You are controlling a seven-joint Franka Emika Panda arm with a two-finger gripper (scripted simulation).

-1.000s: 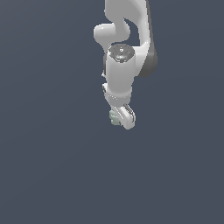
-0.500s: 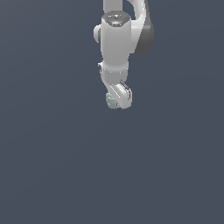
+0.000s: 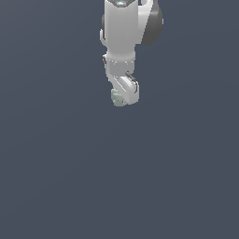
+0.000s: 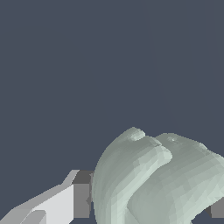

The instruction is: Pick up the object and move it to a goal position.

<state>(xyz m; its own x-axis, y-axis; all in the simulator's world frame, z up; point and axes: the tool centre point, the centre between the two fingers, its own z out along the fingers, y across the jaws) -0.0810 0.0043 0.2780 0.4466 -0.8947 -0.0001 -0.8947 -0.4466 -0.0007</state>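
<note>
The object is a small pale grey-green lump. It sits at the tip of my white gripper, below the white arm in the upper middle of the exterior view. In the wrist view the object fills the space between the fingers, which press on its two sides. The gripper is shut on it and holds it in the air over the dark grey surface. The goal position is not marked in either view.
A plain dark grey surface lies all around and below the arm. No other objects or edges show.
The arm has moved up and away in the exterior view, carrying the object with it. The gripper has stayed shut on the object.
</note>
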